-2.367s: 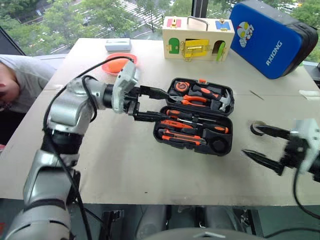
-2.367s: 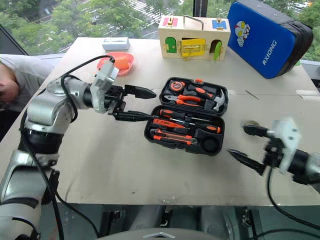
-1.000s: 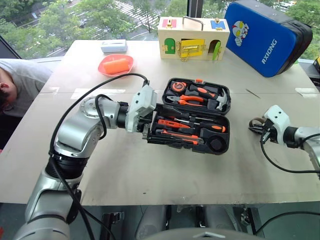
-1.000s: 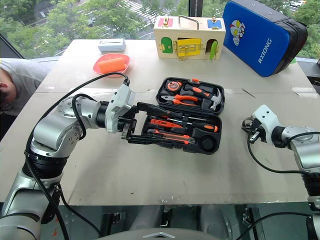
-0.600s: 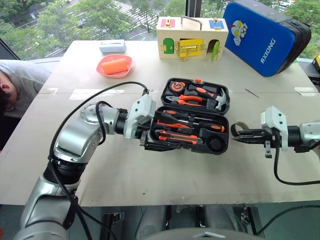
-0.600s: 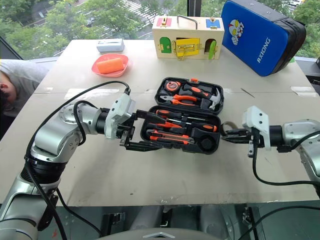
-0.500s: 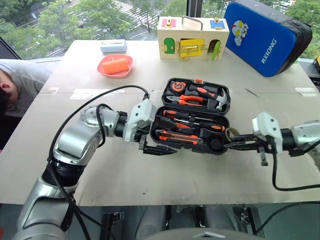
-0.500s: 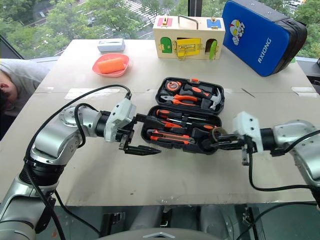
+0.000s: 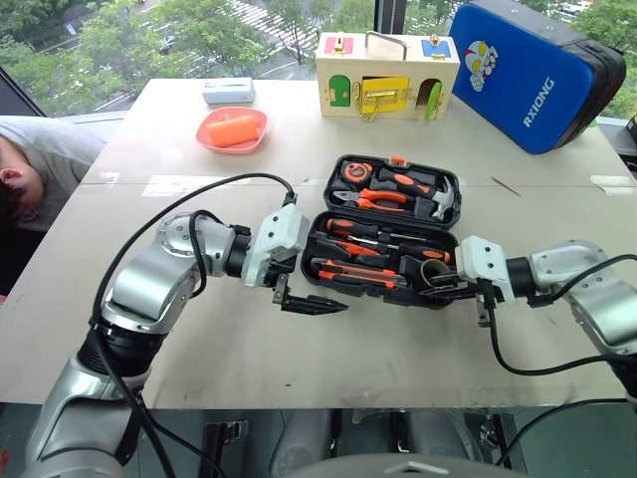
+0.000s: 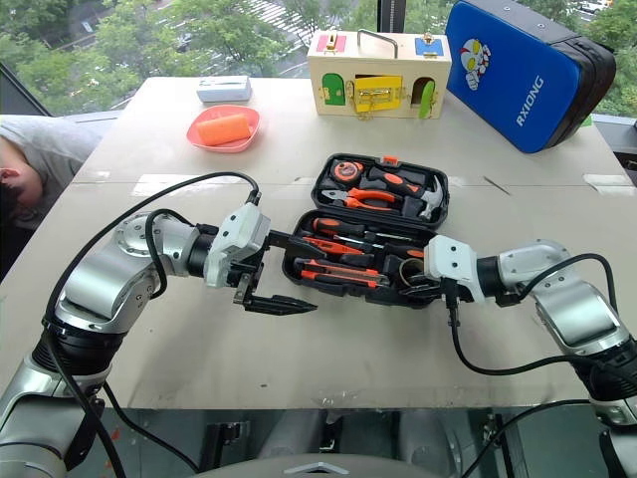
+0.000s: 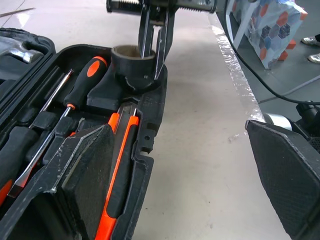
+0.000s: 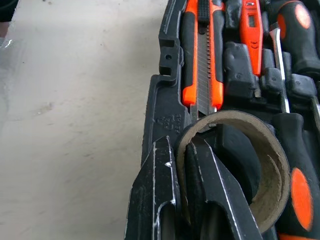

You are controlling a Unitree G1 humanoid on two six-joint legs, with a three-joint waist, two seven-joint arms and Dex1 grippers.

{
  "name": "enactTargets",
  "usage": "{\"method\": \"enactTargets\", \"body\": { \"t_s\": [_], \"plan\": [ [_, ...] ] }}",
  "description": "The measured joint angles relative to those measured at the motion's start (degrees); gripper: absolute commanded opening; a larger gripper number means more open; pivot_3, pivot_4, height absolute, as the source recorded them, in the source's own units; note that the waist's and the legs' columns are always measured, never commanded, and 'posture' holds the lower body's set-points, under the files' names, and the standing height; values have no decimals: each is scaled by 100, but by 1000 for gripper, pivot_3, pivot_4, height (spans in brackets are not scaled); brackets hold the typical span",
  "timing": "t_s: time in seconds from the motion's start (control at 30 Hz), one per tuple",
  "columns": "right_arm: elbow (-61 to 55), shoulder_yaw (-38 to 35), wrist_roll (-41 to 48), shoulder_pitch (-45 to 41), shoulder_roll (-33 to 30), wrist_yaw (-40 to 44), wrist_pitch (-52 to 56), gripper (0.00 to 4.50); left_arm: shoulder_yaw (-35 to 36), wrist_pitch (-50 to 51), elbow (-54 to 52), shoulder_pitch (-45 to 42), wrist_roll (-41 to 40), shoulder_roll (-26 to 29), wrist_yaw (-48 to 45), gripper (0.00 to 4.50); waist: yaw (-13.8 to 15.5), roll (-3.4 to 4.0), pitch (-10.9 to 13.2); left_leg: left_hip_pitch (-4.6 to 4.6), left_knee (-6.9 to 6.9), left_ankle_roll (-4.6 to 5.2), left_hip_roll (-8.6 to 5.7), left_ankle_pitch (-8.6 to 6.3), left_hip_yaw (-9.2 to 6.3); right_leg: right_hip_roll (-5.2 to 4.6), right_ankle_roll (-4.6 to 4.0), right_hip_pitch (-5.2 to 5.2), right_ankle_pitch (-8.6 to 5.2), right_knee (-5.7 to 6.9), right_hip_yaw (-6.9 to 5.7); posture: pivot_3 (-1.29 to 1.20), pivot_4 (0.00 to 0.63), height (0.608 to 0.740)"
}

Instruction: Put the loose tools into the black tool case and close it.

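Last loose tool going in: right gripper pinches the tape roll wall, over its round recess at the right end of the black tool case (lid open). Next: seat, release. Left gripper, fingers spread, brackets case's left end; clear before closing.

A pale counter carries the open black tool case at its centre. At 12 o'clock stands a wooden box, at 1 a blue bag, at 11 an orange dish and a small grey box.
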Motion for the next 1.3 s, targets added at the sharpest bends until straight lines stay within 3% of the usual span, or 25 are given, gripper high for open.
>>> {"method": "enactTargets", "body": {
  "t_s": [0.43, 0.53, 0.8, 0.83, 1.03, 1.07, 1.13, 1.3],
  "plan": [
    [111, 158, -301, -59, -187, 251, 13, 13, 7, 55, -114, -25, 0, 0, 112, 4500, 3, 0, 0, 0, 0, 0, 0, 0, 0, 0, 0, 0, 0, 0, -1, 0, 150, 735],
    [60, 125, -303, -96, -230, 268, 109, 898, 7, 25, -109, -31, 4, 0, 108, 4500, 18, 0, 0, 0, 0, 0, 0, 0, -1, 0, 0, 0, 0, -1, -1, 0, 150, 735],
    [-560, -27, 226, -49, -315, 459, 655, 4446, 8, -24, -26, -34, 15, -1, 103, 4500, 38, 1, 1, -3, -2, 0, 0, 0, -7, -1, 0, 0, 0, -4, -4, 0, 150, 735],
    [-671, -99, 341, -51, -374, 466, 750, 4481, 8, -26, 0, -33, 17, -1, 104, 4500, 38, 1, 1, -3, 0, 0, 0, 0, -6, -2, 0, 1, 0, -4, -4, 0, 150, 735],
    [-539, -982, 979, -237, -624, 351, 1365, 4481, 238, 186, 236, -22, -10, 0, 454, 4500, 64, 0, 0, -2, -1, 0, -1, -1, -7, -2, 0, 1, 0, -4, -5, 0, 150, 735],
    [-303, -1118, 981, -235, -640, 270, 1384, 3990, 415, 280, 405, -10, -37, 3, 585, 4500, 67, -1, 0, -2, -2, 0, -1, -1, -7, -1, 0, 0, 0, -4, -5, 0, 150, 735],
    [132, -1225, 964, -230, -627, 145, 1375, 3524, 701, 365, 730, 12, -103, -22, 780, 3948, 65, 0, 0, -2, -3, 0, -1, -1, -7, -1, 0, -1, 0, -4, -4, 0, 150, 735],
    [1744, -1305, 315, -247, -435, -320, 525, 1066, 1067, -140, 2152, 46, 372, 24, 1096, 1709, 63, 1, 0, -1, -4, -1, -5, 0, 1, -1, 0, -5, 0, -1, -3, 0, 150, 735]
  ]
}}
